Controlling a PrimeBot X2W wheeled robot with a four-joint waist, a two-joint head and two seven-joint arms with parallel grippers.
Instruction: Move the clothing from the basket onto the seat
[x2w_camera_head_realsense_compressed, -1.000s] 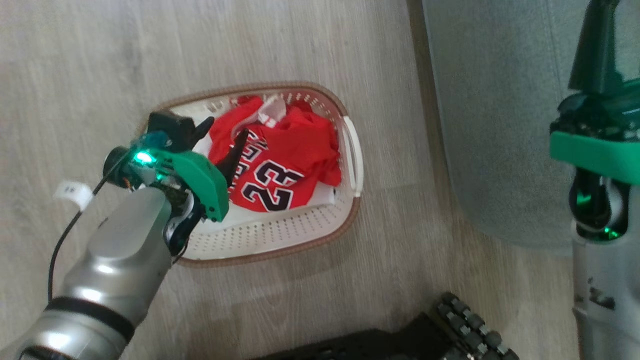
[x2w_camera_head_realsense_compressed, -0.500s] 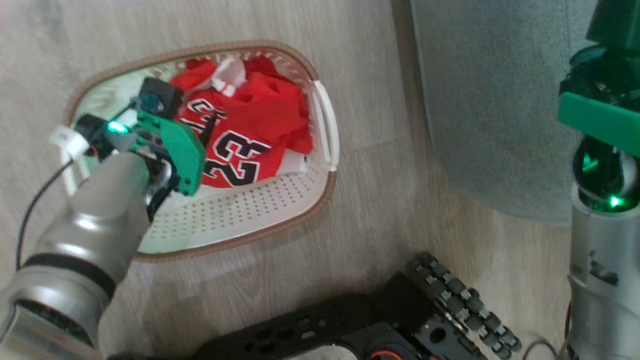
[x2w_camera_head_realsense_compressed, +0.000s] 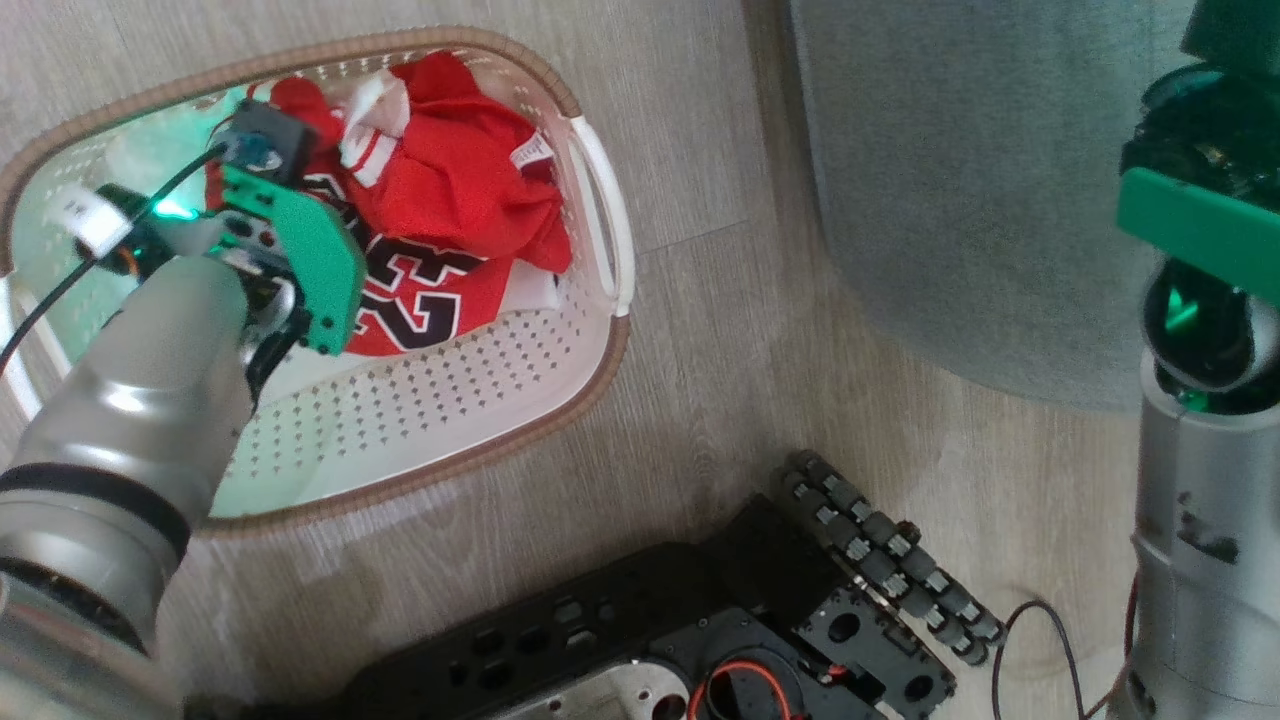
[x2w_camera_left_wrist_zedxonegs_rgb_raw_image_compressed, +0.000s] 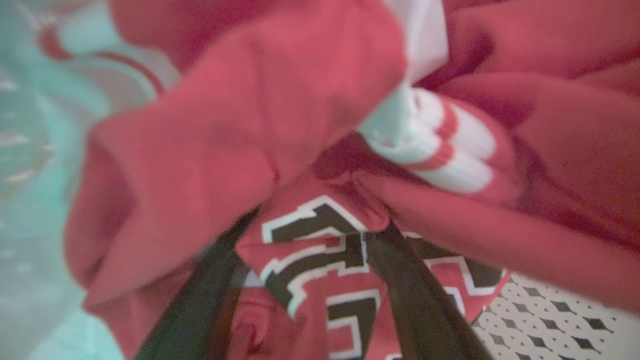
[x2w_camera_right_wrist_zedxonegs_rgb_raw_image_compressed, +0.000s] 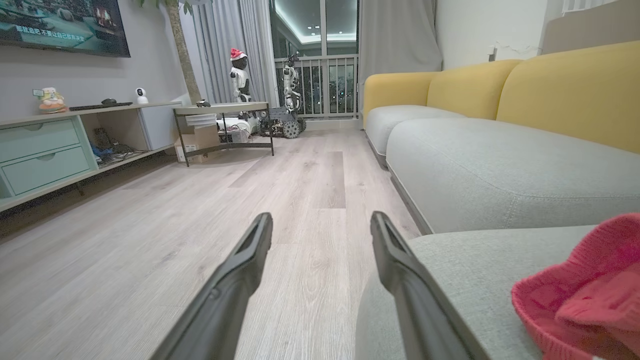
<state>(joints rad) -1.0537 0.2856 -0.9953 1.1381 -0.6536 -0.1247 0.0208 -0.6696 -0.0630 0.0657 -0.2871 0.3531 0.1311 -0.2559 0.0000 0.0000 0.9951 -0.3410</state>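
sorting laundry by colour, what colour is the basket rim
Brown, with a woven look; the basket rim shows best in the head view.

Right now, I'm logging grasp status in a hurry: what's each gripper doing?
Left gripper: open, fingers astride a fold of the clothing.
Right gripper: open, holding nothing.

Head view's bright and even for me, flat indoor light on the floor (x2w_camera_head_realsense_compressed: 700, 330), a soft shadow under the basket (x2w_camera_head_realsense_compressed: 470, 380). The green lamp (x2w_camera_head_realsense_compressed: 172, 210) tints its far wall. Left wrist view is mush: the clothing (x2w_camera_left_wrist_zedxonegs_rgb_raw_image_compressed: 300, 100) is too close to focus, with a green cast at the left edge. Right wrist view's crisp, ceiling lights glaring past the window (x2w_camera_right_wrist_zedxonegs_rgb_raw_image_compressed: 325, 75), edges bowing.
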